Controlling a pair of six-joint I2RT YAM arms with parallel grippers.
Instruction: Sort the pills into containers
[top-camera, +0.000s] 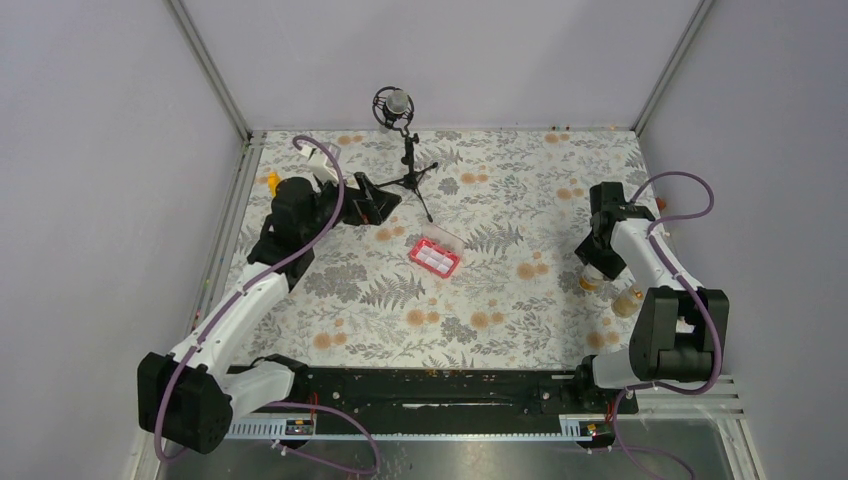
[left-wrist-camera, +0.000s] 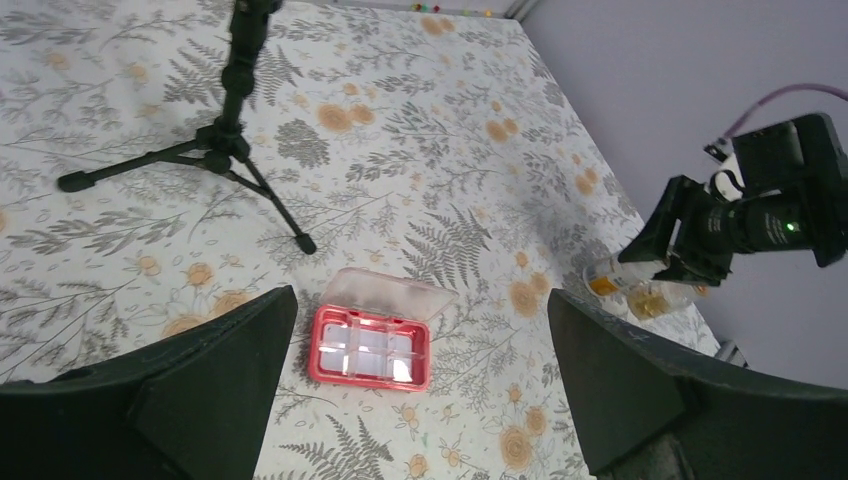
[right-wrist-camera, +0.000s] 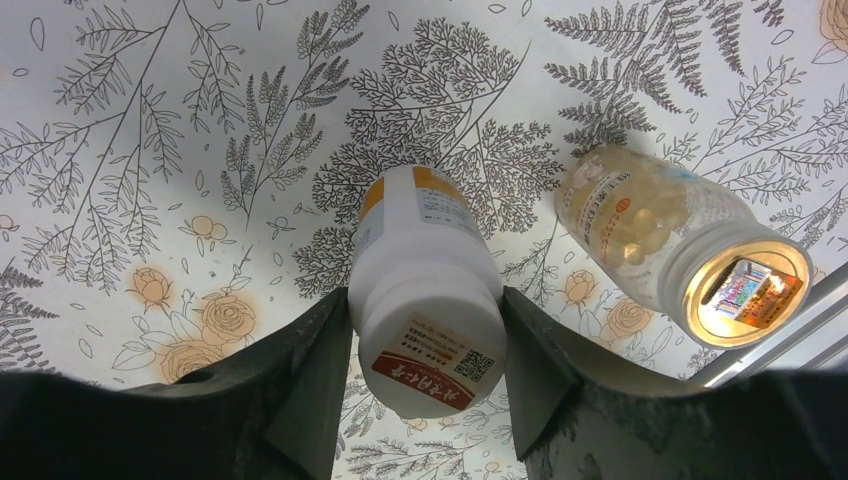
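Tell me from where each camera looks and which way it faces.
Top external: above and behind, looking down on the flowered cloth; left arm and right arm show whole.
Left wrist: low over the cloth, facing the open pink compartment box and the far right gripper; its own open fingers frame the bottom.
Right wrist: looking down on the white-capped orange-labelled bottle held between its fingers, the clear yellowish bottle beside.
Shared: top and left wrist both show the box.

Pale lilac walls (top-camera: 440, 60), joined by aluminium corner posts (top-camera: 208, 70), enclose a fern-and-rose printed tablecloth (top-camera: 500, 290), evenly lit.
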